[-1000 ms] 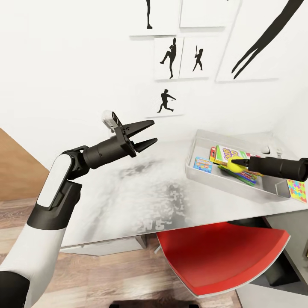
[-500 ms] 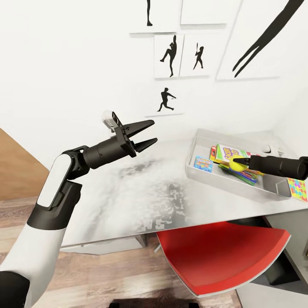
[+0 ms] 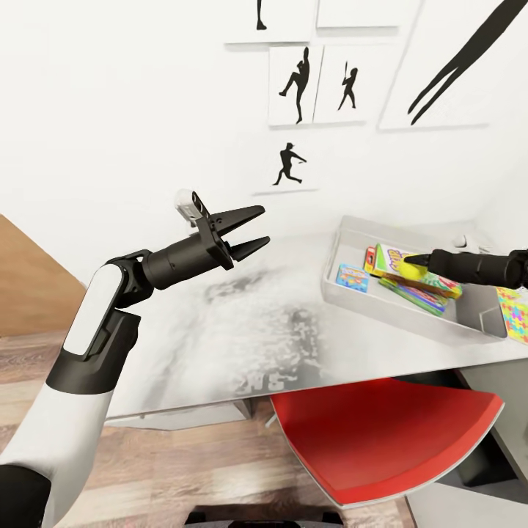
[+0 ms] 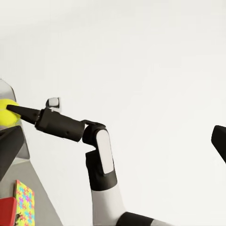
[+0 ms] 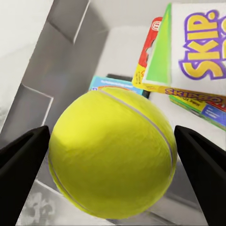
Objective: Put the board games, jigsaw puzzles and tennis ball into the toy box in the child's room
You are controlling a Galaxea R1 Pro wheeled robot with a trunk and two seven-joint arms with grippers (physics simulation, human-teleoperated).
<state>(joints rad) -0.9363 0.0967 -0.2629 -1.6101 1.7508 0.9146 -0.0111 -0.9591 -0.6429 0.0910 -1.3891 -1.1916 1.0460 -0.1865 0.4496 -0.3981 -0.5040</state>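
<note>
White wall with black silhouette pictures [image 3: 297,84] backs the mottled pale grey table [image 3: 220,330], which carries the shallow silvery toy box [image 3: 345,293] at right of the head view. Right end effector [image 3: 414,262], on an arm reaching level from the right edge, is clamped on the fuzzy yellow-green tennis ball [image 5: 110,153] above the toy box, over flat printed board games [image 3: 422,290]. Left end effector [image 3: 253,229], at frame centre-left on a bent arm, is spread wide and holds nothing.

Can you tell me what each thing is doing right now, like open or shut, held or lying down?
Left gripper: open, empty, up over the table.
Right gripper: shut on the tennis ball, above the toy box.
Toy box: lidless, game boxes inside.
Jigsaw puzzle: flat on the table, outside the toy box.
</note>
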